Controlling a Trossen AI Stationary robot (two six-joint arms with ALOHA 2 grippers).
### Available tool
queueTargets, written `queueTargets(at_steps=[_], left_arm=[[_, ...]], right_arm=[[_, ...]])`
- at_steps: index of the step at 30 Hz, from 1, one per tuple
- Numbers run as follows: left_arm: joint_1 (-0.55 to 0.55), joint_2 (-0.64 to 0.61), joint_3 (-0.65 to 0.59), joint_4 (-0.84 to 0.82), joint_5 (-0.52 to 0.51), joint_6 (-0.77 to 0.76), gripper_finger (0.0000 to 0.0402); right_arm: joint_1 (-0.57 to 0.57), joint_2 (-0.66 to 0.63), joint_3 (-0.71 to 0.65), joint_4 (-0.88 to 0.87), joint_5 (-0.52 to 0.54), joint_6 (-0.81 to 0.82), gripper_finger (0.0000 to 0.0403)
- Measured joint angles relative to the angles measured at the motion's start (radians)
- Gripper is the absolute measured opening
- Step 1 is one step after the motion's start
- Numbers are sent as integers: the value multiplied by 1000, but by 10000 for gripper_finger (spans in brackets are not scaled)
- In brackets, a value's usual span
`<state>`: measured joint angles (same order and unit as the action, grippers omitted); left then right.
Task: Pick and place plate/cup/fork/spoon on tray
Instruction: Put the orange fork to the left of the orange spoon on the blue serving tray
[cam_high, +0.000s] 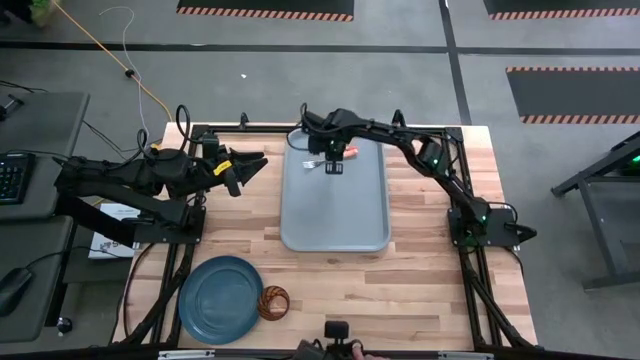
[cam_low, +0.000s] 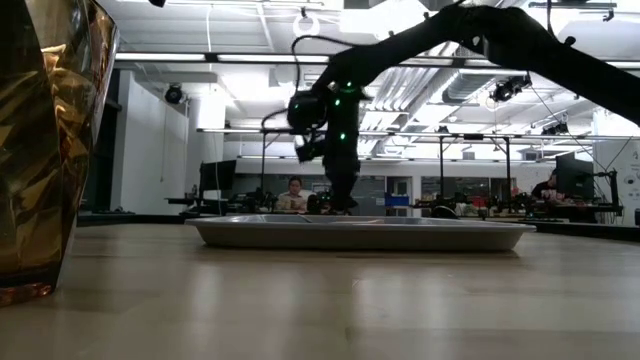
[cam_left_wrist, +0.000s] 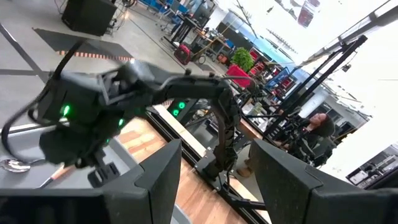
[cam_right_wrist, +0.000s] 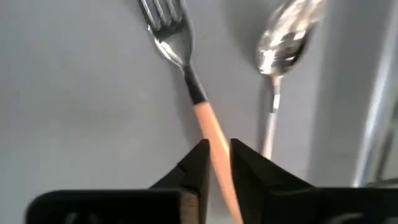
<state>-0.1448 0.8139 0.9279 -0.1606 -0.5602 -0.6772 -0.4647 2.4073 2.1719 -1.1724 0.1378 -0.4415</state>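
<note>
Two arms in view. Right gripper reaches over the far end of the tray, low over its surface. In the right wrist view the right gripper has its fingers pressed close on the orange handle of the fork — pinching it, tines pointing away from the fingers. Fork lies on or just above the tray floor; can't tell which. Spoon sits just beside the fork on the tray, roughly parallel, bowl at the same end as the tines, near the tray's raised rim. In the high view the fork shows as a pale sliver by the gripper; the fork's orange-red handle pokes out on the far side of it. Low view: right gripper hangs straight down to the tray, arm w/ green lights coming in from above. Left gripper waits at the table's left side, near the far corner, held off the tray, fingers spread — the left wrist view shows a wide gap between its fingers, looking across at the right arm. Plate rests on the wood at the near left corner of the table, well apart from the tray. Cup stands upright, touching or just beside the plate's right edge — it fills the left edge of the low view. People sit at benches in the room beyond.
</note>
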Motion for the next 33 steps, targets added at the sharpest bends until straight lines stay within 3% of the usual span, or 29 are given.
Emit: queueTargets(at_steps=[4,13,18,25,33], left_arm=[[0,0,0,0,0,0,186],[0,0,0,0,0,0,186],[0,0,0,0,0,0,186],[0,0,0,0,0,0,186],[0,0,0,0,0,0,186]], right_arm=[[-57,-31,0,1,-44,108,6],[-147,-30,-71,-31,-62,374,0],[-142,-30,-107,-30,-63,390,0],[-134,-30,-108,-28,19,382,0],[-135,-30,-115,-28,15,363,0]])
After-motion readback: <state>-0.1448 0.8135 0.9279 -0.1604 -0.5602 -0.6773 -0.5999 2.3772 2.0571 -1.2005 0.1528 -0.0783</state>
